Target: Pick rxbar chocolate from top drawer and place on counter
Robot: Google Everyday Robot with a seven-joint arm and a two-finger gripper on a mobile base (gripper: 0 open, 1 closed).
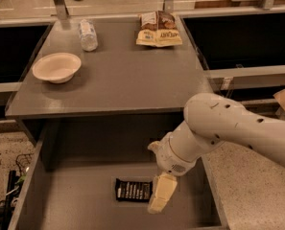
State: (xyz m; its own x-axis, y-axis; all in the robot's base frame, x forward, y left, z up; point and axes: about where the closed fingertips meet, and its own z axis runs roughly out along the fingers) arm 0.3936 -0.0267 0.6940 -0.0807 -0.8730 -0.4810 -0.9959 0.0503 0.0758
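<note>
Below, flat black rxbar chocolate (131,189), white lettering, in top drawer (70,202), claw (161,194) over its end, state unclear

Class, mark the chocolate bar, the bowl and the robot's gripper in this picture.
chocolate bar (131,189): camera view, middle of its black wrapper.
bowl (57,67): camera view, its hollow inside.
gripper (159,202): camera view, its pale tip, at the chocolate bar's right end.
</note>
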